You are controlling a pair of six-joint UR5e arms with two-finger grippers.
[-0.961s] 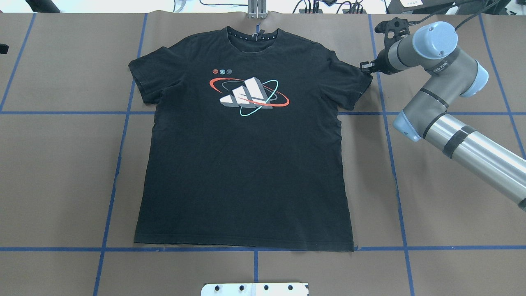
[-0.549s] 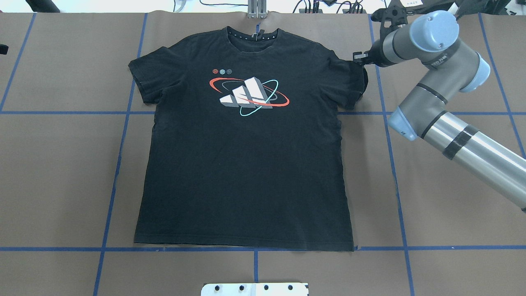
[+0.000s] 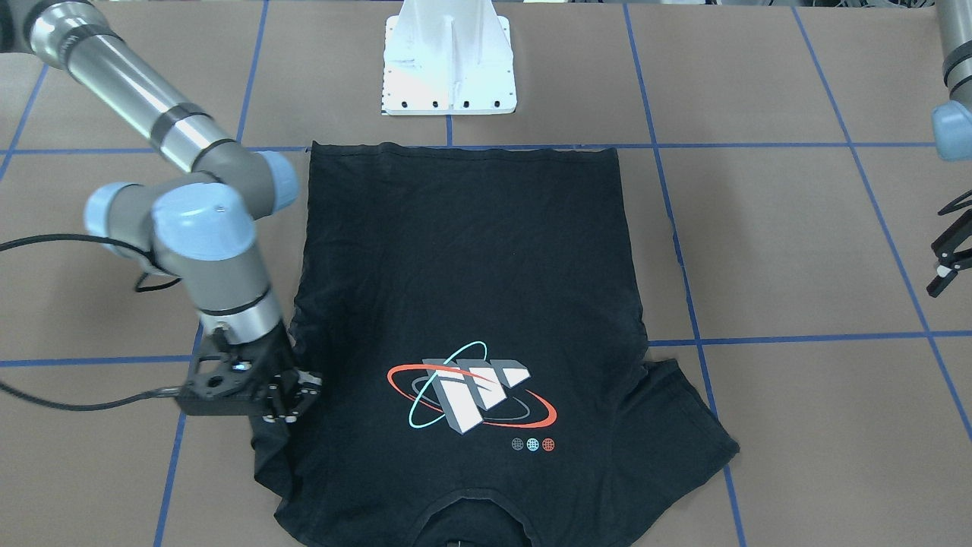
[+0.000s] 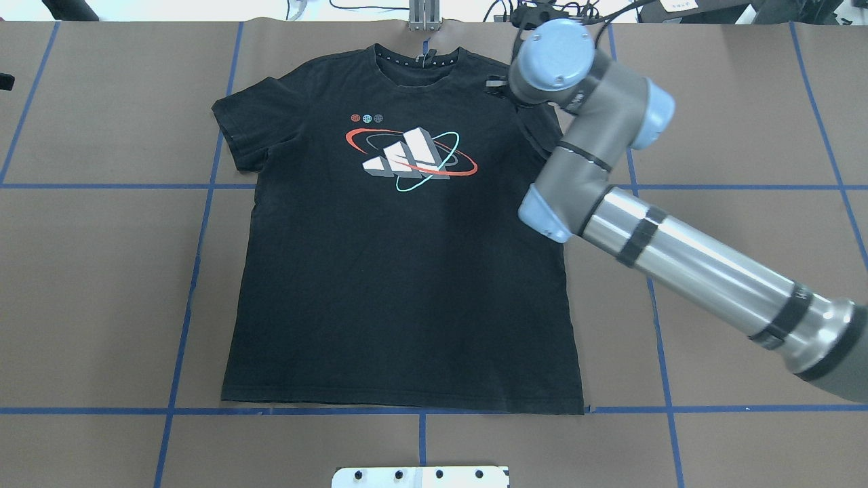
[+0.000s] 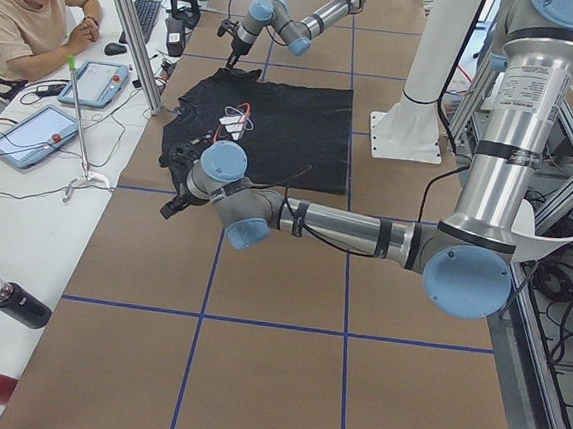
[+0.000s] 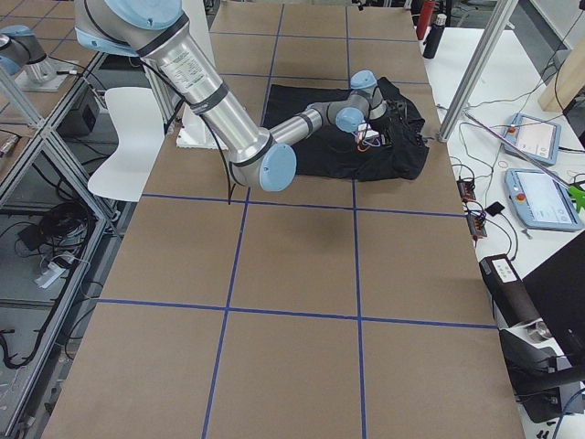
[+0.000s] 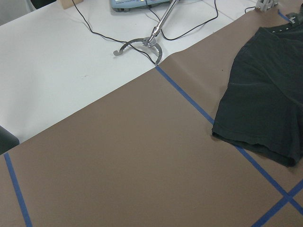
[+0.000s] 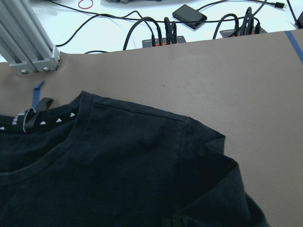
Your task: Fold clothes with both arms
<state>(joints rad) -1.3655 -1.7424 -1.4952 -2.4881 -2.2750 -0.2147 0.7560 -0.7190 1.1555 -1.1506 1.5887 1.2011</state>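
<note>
Right arm bent over T-shirt, right tool pinching sleeve

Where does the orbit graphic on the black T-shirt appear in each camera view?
Exterior front-facing: orbit graphic lower centre, upside down.
Overhead exterior: orbit graphic upper centre.
Exterior left: orbit graphic small, upper left.
Exterior right: orbit graphic tiny, upper centre-right.
Left wrist-mounted: absent.
Right wrist-mounted: absent.
Shared landmark: white pedestal base, beyond the hem of the T-shirt in exterior views.
</note>
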